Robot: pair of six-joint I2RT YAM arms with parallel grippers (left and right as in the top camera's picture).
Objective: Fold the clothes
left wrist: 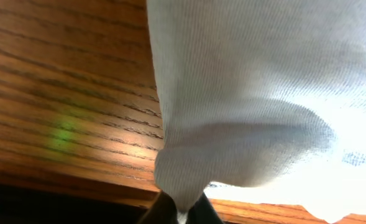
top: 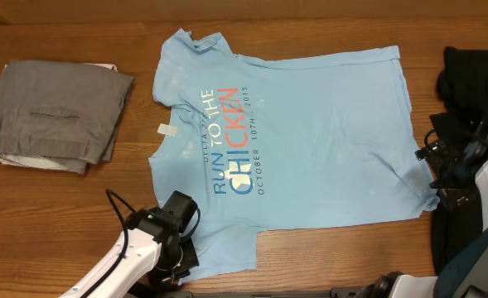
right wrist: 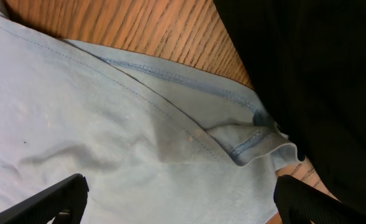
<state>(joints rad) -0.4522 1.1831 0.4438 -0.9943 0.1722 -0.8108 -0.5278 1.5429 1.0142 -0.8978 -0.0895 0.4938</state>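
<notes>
Your left end effector point(left wrist: 181, 214) clamps the T-shirt point(top: 310, 132); the right end effector point(right wrist: 179, 199) gapes beside black clothing point(top: 475, 70).

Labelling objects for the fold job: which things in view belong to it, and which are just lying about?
Part of the job:
- light blue T-shirt, spread flat, print up
- left gripper, shut on a pinch of the shirt's cloth
- right gripper, open over the shirt's hem corner

Lying about:
- grey folded garment, left of the shirt, untouched
- black garment, at the right edge

Grey folded garment point(top: 57, 116) and black cloth point(top: 475, 66) flank the shirt point(top: 326, 141); bare table point(top: 132, 178) between.
</notes>
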